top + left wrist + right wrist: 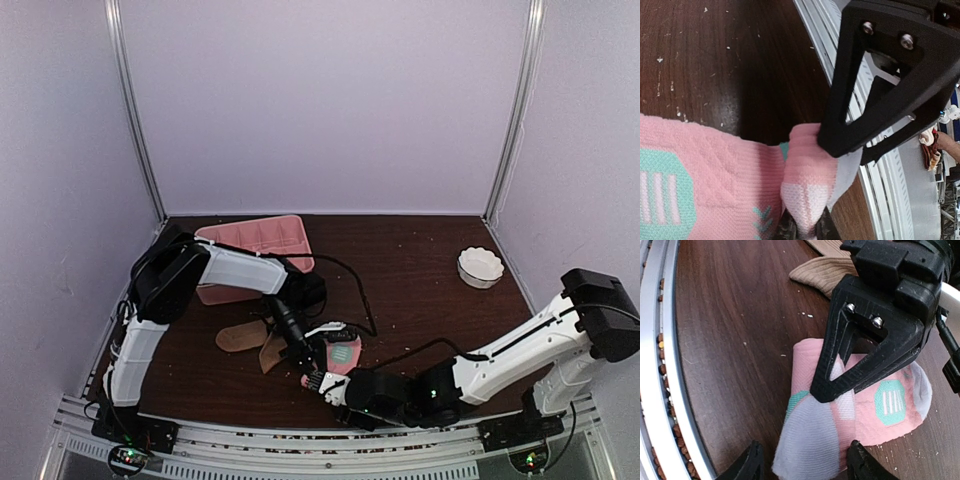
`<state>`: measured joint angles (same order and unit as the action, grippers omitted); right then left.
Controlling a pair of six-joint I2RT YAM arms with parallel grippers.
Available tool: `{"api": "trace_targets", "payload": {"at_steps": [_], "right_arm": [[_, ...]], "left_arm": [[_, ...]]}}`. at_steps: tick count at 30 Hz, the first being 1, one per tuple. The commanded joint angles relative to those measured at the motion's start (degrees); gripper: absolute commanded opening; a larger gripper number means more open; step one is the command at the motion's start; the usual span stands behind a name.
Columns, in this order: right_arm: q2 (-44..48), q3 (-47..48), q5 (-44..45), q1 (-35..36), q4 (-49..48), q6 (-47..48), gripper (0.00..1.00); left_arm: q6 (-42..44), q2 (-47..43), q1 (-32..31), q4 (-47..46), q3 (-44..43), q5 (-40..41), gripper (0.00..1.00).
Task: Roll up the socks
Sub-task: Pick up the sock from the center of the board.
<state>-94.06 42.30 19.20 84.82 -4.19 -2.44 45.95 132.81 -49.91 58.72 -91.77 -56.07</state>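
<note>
The pink sock (343,353) with mint and white patches lies near the table's front edge, its near end folded up. My left gripper (312,378) is shut on that folded end (807,185), and its tips show at the bottom of the left wrist view (805,231). My right gripper (335,390) is open; its two fingertips straddle the sock's white toe (810,445) without closing on it (807,466). The left gripper's black finger (865,355) presses on the sock. The tan socks (245,336) lie flat to the left and also show in the right wrist view (822,272).
A pink divided tray (258,240) stands at the back left. A white scalloped bowl (480,266) sits at the back right. The metal rail (660,365) runs along the near table edge, close to the grippers. A black cable (360,300) trails over the table.
</note>
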Motion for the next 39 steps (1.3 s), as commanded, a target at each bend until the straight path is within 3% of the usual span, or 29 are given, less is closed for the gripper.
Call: {"api": "trace_targets", "payload": {"at_steps": [1,19,23,25,29,34,39], "right_arm": [[-1.6,1.9,0.5,-1.9,2.8,5.3,0.55],[-7.6,3.7,-5.9,-5.7,-0.8,7.9,0.42],[-9.1,4.0,-9.1,-7.3,-0.5,7.1,0.32],[-8.9,3.6,-11.6,-8.0,-0.8,5.5,0.24],[-8.8,2.0,-17.5,-9.2,-0.8,-0.8,0.10],[-9.8,-0.6,-25.0,-10.0,1.0,-10.9,0.07],[-10.3,-4.0,-31.5,-10.5,1.0,-19.9,0.08]], "left_arm": [[2.5,4.0,0.4,0.8,1.1,9.6,0.00],[3.3,5.5,0.4,2.7,-1.1,12.2,0.00],[3.6,5.5,0.4,3.0,-1.5,13.1,0.02],[3.9,5.2,0.4,2.8,-1.4,13.6,0.08],[2.7,2.0,0.6,-1.4,1.1,14.4,0.31],[0.8,-4.9,0.8,-10.1,7.0,15.6,0.59],[0.1,-12.9,1.4,-16.5,13.5,15.5,0.63]]}}
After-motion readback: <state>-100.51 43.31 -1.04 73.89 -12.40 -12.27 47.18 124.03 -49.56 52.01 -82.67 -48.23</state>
